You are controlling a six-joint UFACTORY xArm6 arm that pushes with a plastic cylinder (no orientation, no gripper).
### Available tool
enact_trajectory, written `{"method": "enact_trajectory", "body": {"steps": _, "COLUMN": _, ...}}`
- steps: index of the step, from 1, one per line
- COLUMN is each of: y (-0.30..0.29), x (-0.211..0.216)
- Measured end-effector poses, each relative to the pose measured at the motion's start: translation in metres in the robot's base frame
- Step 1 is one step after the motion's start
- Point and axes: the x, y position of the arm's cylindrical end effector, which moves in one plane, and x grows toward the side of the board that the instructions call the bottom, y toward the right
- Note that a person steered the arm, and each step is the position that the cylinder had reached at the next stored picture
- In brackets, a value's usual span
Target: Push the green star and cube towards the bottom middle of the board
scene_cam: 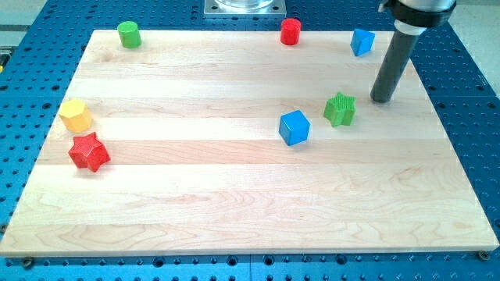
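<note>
The green star (340, 108) lies on the wooden board (234, 203) right of centre. A blue cube (294, 127) sits just to its lower left, a small gap between them. My tip (381, 100) rests on the board to the right of the green star and slightly above it, a short gap apart. The dark rod rises from there to the view's top right.
A second blue block (362, 42) sits near the top right edge. A red cylinder (291, 31) and a green cylinder (129, 34) stand along the top edge. A yellow hexagonal block (76, 115) and a red star (89, 152) lie at the left edge.
</note>
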Motion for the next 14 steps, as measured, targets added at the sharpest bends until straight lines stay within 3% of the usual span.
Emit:
{"method": "enact_trajectory", "body": {"steps": 1, "y": -0.031, "x": 0.037}}
{"method": "enact_trajectory", "body": {"steps": 2, "y": -0.086, "x": 0.042}}
{"method": "enact_trajectory", "body": {"steps": 3, "y": -0.089, "x": 0.003}}
{"method": "enact_trajectory", "body": {"steps": 4, "y": -0.158, "x": 0.035}}
{"method": "enact_trajectory", "body": {"steps": 6, "y": -0.136, "x": 0.134}}
{"method": "enact_trajectory", "body": {"steps": 8, "y": -0.073, "x": 0.084}}
{"method": "enact_trajectory", "body": {"steps": 9, "y": -0.054, "x": 0.116}}
{"method": "enact_trajectory", "body": {"steps": 11, "y": -0.078, "x": 0.173}}
{"method": "enact_trajectory", "body": {"steps": 14, "y": -0.067, "x": 0.182}}
